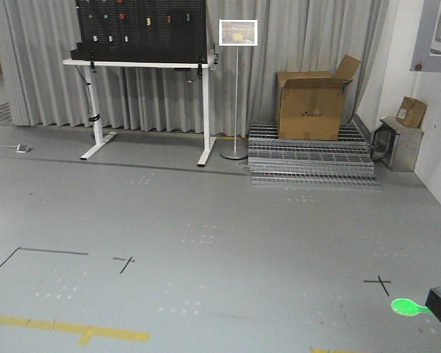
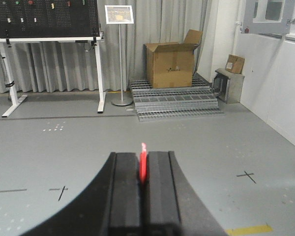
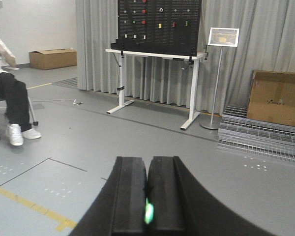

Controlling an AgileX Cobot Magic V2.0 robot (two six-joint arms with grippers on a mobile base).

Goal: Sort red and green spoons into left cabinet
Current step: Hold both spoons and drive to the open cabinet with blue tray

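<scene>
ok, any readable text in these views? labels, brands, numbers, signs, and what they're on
Nothing reads legibly in any view.
Framed standing sign: yellowish picture, text too small to read.
Large cardboard box: small dark print on its front, blurred.
Black pegboard on the white table: coloured items, no legible labels.
Red spoon and green spoon: no markings visible.

a workshop-like lab is suggested by the tape-marked floor (image 1: 206, 220), a pegboard (image 1: 143, 26) on a desk (image 1: 132, 65), stacked gratings (image 1: 309, 158) and a cardboard box (image 1: 309, 107).
</scene>
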